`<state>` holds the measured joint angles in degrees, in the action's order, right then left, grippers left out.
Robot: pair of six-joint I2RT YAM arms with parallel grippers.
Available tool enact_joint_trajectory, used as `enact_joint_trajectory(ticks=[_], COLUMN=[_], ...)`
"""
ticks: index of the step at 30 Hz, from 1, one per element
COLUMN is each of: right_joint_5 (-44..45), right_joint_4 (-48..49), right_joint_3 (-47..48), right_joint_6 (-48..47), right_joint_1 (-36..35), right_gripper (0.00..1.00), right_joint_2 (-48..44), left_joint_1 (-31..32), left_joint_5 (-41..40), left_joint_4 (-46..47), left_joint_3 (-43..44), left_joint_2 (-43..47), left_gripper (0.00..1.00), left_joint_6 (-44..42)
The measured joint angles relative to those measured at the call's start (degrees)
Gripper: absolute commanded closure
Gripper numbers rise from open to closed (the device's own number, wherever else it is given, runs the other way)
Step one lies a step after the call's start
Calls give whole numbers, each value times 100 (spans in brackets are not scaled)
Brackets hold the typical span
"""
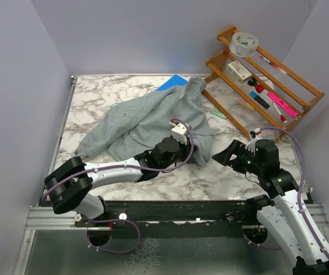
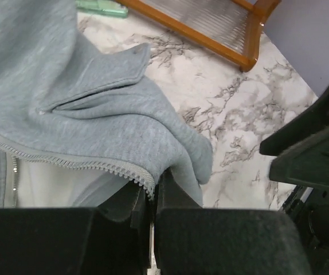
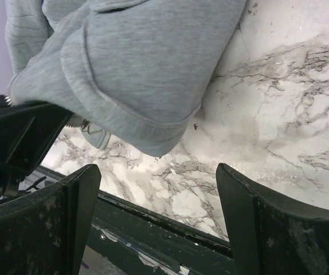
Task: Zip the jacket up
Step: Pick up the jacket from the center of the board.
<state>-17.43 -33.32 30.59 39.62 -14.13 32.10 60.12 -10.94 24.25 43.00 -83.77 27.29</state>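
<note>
Marble table (image 1: 90, 97) enclosed by plain lilac walls (image 1: 153, 34). The jacket (image 1: 147, 117) lies crumpled at mid-table. Behind it, only a corner of a blue pad (image 1: 173, 82) shows. To its right stands a wooden rack (image 1: 226, 34) of pens and tape. The left gripper (image 2: 152, 197), jaws pressed together, pinches the jacket's zipper edge (image 2: 84, 163). The right gripper (image 3: 157, 177), jaws spread, hovers beside its hem. The zipper's end is hidden between the fingers.

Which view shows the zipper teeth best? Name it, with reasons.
Left wrist: the zipper teeth run sharp along the jacket edge to the shut left gripper. Right wrist catches only a short stretch; top external shows the jacket whole, teeth too small.
</note>
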Motion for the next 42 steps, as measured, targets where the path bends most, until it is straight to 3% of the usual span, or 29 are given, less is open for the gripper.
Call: enact_joint_trajectory(ticks=[5, 11, 23, 29, 42], right_joint_5=[-2, -57, -927, -1762, -2240], right_joint_4=[7, 46, 813, 1725, 2861], right_joint_3=[0, -2, -481, -1104, -1235], right_joint_6=[2, -15, -216, -103, 251], right_joint_1=[0, 0, 0, 0, 0], right_gripper=[14, 14, 14, 14, 14], right_joint_2=[4, 9, -79, -170, -195], left_joint_1=[481, -431, -306, -310, -579], left_joint_5=[-407, -116, 109, 302, 820], left_joint_4=[-601, -1117, -1390, -1523, -2065], left_joint_3=[332, -13, 155, 181, 1040], left_joint_2=[42, -151, -197, 37, 686], left_gripper=[100, 100, 100, 100, 100], left_joint_6=[-420, -262, -177, -103, 345])
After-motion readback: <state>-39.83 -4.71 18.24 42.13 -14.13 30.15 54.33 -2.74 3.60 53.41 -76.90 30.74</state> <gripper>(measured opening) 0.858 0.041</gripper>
